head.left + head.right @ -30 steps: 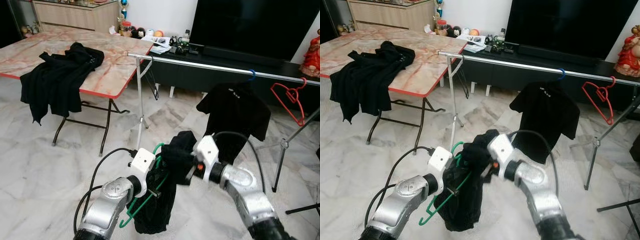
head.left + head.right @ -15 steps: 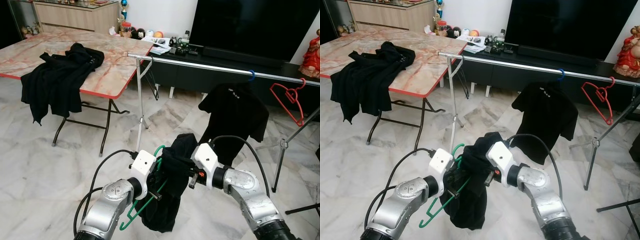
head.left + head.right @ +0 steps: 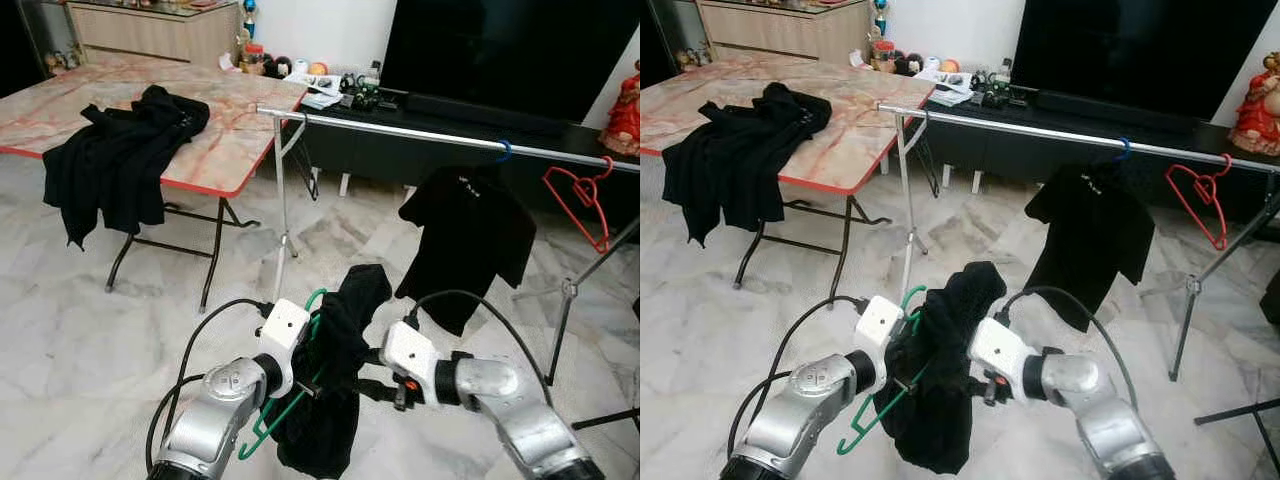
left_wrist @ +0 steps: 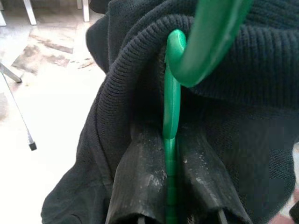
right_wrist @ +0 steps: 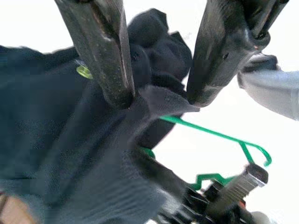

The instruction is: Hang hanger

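- Green hanger (image 4: 171,116) is being clamped between left gripper (image 4: 171,205) fingers, low before the rack rail (image 3: 400,130).
- Black garment (image 3: 335,370) draped on it is being touched by right gripper (image 5: 159,95), fingers parted around a fold.

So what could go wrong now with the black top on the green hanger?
1. The black top is bunched over the green hanger, not spread on its shoulders, so it may slide off to the floor.
2. The right pincer is open, its fingertips only touching a fold of the cloth, so a pull might miss or drag the top askew.
3. The left pincer pinches just the hanger's thin stem, so the hanger could twist.
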{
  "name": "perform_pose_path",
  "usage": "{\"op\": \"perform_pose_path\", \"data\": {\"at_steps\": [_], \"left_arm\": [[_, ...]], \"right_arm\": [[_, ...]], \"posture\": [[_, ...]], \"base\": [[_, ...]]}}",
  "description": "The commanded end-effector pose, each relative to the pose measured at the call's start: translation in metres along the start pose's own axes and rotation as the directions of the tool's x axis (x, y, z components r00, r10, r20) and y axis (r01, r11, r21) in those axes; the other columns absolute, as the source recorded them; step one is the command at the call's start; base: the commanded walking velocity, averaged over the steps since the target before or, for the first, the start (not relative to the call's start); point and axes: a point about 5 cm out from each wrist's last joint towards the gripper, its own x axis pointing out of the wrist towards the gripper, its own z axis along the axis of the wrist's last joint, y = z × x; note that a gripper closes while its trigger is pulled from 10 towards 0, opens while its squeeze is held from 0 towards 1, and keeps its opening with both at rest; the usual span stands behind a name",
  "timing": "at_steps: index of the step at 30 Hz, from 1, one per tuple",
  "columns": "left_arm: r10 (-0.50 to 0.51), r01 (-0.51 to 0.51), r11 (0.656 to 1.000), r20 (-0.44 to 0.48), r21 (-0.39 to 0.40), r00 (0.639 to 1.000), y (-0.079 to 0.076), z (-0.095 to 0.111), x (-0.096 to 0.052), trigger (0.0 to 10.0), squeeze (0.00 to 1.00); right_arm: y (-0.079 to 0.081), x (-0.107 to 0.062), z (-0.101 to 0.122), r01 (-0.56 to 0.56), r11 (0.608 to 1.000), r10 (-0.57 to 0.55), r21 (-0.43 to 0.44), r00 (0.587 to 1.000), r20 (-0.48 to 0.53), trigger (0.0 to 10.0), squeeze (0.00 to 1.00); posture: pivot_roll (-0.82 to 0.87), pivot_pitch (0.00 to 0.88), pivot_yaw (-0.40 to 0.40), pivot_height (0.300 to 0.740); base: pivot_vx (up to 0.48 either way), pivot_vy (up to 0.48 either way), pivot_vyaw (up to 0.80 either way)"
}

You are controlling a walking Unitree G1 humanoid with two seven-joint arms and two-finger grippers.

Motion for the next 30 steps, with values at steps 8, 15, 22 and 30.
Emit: {"op": "perform_pose_path", "data": {"at_steps": [8, 15, 22, 30], "left_arm": [[-0.051, 0.055, 0.993, -0.044, 0.104, 0.998, -0.004, -0.002, 0.0, 10.0, 0.0], [-0.233, 0.259, 0.948, -0.149, 0.187, 0.961, -0.016, -0.014, -0.007, 10.0, 0.0], [-0.317, 0.358, 0.906, -0.201, 0.225, 0.927, -0.021, -0.017, -0.012, 10.0, 0.0], [-0.352, 0.401, 0.883, -0.22, 0.245, 0.91, -0.022, -0.015, -0.014, 10.0, 0.0]], "right_arm": [[-0.088, -0.05, 0.044, 0.531, 0.847, -0.528, 0.018, 0.84, 0.125, 10.0, 1.0], [-0.074, -0.035, 0.069, 0.259, 0.954, -0.224, -0.151, 0.95, 0.216, 10.0, 0.0], [-0.052, -0.026, 0.052, -0.09, 0.97, 0.111, -0.228, 0.99, 0.083, 10.0, 0.62], [-0.041, -0.024, 0.02, -0.311, 0.923, 0.285, -0.228, 0.948, -0.14, 10.0, 0.0]], "posture": [[0.15, 0.0, -0.109, 0.74], [0.15, 0.0, -0.103, 0.74], [0.16, 0.0, -0.107, 0.74], [0.17, 0.0, -0.108, 0.74]], "base": [[0.0, 0.0, 0.0], [0.0, 0.0, 0.0], [0.0, 0.0, 0.0], [0.0, 0.0, 0.0]]}}
